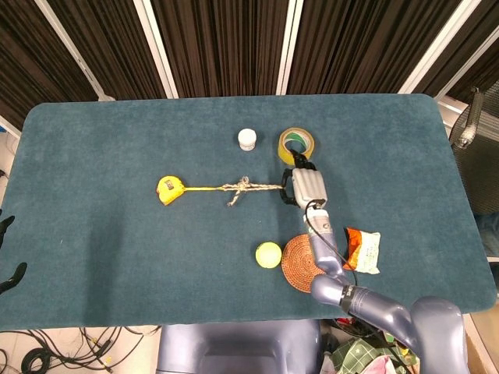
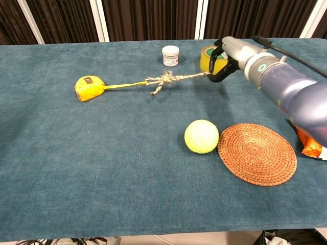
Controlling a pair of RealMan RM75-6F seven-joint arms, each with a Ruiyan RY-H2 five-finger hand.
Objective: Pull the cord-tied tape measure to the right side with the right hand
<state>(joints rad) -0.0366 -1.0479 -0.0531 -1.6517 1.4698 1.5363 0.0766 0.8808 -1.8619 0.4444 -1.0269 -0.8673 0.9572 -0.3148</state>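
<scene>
A yellow tape measure (image 1: 169, 189) (image 2: 89, 88) lies left of the table's middle, its short yellow blade running right into a knotted beige cord (image 1: 243, 187) (image 2: 164, 80). The cord is stretched taut and lifted off the cloth toward my right hand (image 1: 307, 186) (image 2: 228, 57), which grips its far end with fingers curled around it. That hand hovers just in front of a roll of yellow tape (image 1: 296, 145) (image 2: 208, 57). My left hand (image 1: 6, 253) shows only as dark fingers at the left edge of the head view, off the table, holding nothing.
A small white jar (image 1: 247, 139) (image 2: 170, 55) stands behind the cord. A yellow-green ball (image 1: 268, 255) (image 2: 201, 136), a woven round coaster (image 1: 306, 261) (image 2: 257, 153) and an orange snack packet (image 1: 362, 250) (image 2: 309, 145) lie near the front right of the teal table (image 1: 93, 257).
</scene>
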